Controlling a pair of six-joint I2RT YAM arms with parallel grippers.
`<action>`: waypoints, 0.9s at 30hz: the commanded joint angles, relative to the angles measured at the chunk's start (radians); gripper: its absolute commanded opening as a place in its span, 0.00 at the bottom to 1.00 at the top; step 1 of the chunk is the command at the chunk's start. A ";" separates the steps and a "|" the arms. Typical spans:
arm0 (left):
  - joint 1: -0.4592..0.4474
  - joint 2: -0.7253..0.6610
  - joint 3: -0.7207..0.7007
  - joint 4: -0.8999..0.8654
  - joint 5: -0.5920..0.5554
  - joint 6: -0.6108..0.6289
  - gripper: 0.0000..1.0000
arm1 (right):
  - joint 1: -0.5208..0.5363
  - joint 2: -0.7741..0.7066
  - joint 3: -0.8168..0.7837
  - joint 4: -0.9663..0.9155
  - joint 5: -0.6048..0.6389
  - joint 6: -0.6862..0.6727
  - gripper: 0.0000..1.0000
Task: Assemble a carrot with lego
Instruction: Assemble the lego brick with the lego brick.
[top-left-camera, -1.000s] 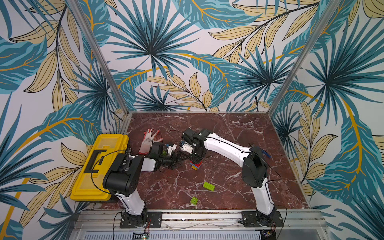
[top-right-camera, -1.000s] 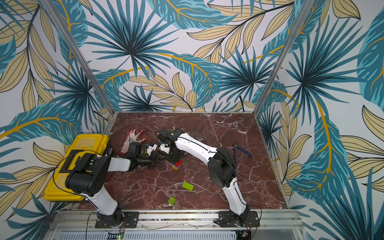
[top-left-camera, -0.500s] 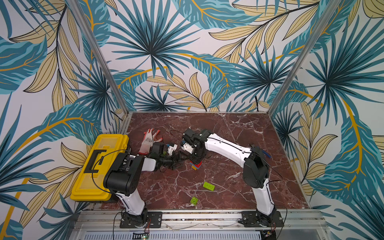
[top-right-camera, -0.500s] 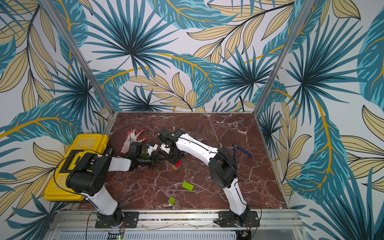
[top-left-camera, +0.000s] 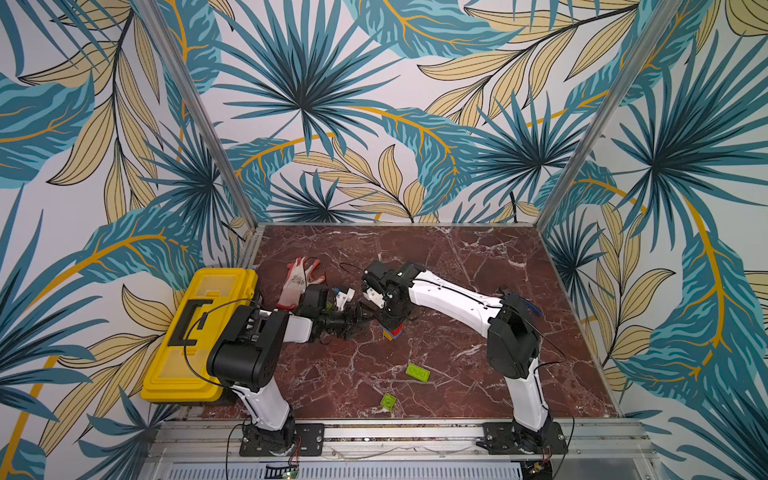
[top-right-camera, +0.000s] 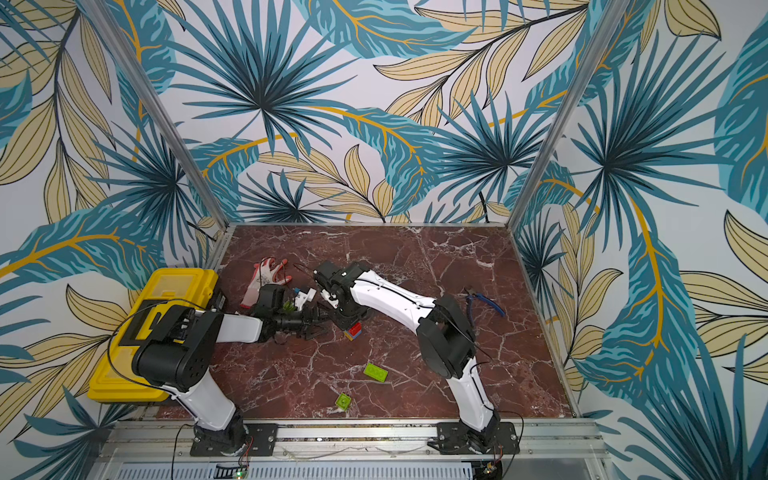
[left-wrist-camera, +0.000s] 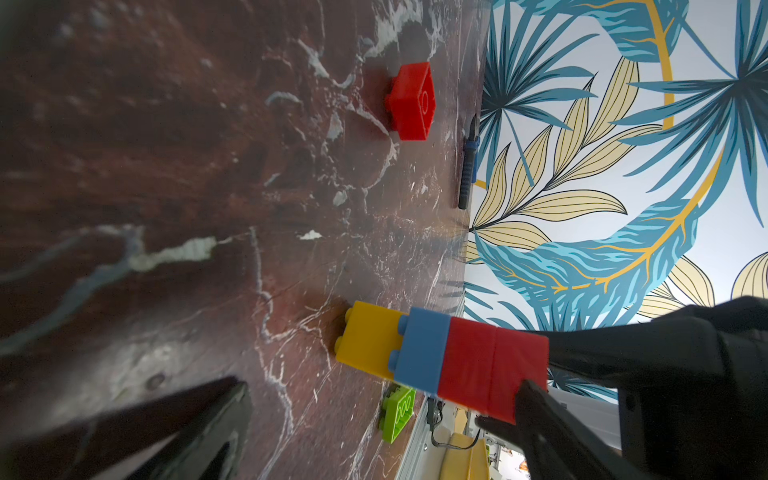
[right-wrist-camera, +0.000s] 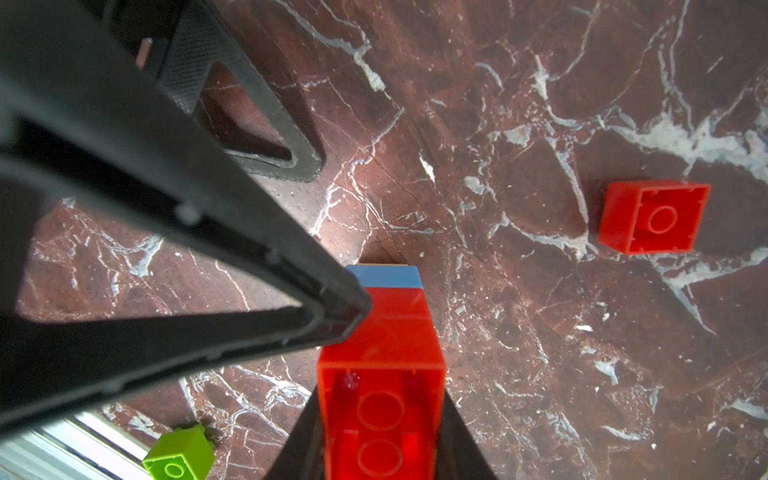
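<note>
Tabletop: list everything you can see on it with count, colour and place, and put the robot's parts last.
brick stack: one, yellow, blue, two red, upright mid-table, held
loose red brick: one, red, on the table apart from the brick stack
green bricks: two, lime, near the front edge
toolbox: one, yellow, left edge
glove: one, white and red, by the toolbox, toward the back wall
pliers: one, blue handles, right side
table: one, red-brown marble
left gripper: open, black, beside the brick stack
right gripper: shut, black, on the brick stack
</note>
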 joint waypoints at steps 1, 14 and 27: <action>-0.002 0.016 0.017 0.005 0.002 0.016 0.99 | 0.017 0.144 -0.092 0.014 -0.020 0.027 0.16; 0.013 0.014 0.009 0.004 -0.011 0.010 0.99 | 0.016 0.209 -0.084 0.003 -0.042 -0.007 0.13; 0.010 0.009 0.011 0.003 -0.002 0.015 0.99 | 0.014 0.062 -0.109 0.060 -0.022 -0.014 0.16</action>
